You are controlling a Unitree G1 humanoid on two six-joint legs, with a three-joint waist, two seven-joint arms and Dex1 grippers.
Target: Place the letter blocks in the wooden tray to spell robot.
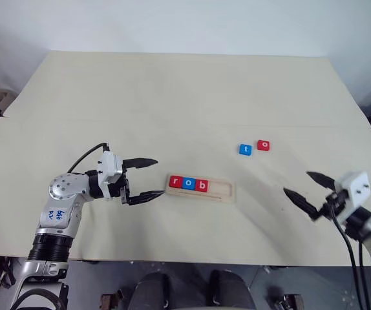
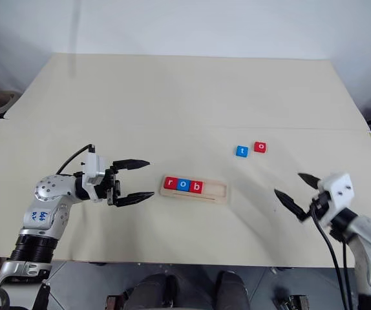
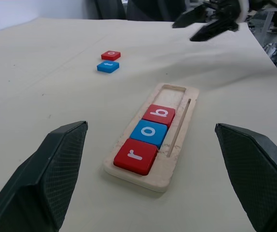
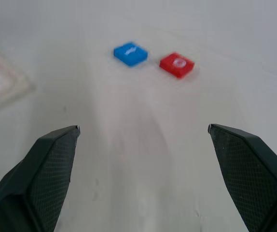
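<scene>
The wooden tray (image 1: 227, 190) lies near the table's front, holding a red r block (image 1: 176, 182), a blue o block (image 1: 188, 183) and a red b block (image 1: 202, 186) at its left end; its right part is bare. A blue t block (image 1: 245, 149) and a red o block (image 1: 264, 145) lie loose on the table behind and to the right of the tray. My left gripper (image 1: 150, 177) hovers open just left of the tray, nothing between its fingers. My right gripper (image 1: 307, 188) hangs open and empty over the table to the right of the tray.
The cream table (image 1: 172, 97) stretches wide behind the tray, with a seam line running across it. Its front edge (image 1: 172, 262) lies close below the tray and both arms.
</scene>
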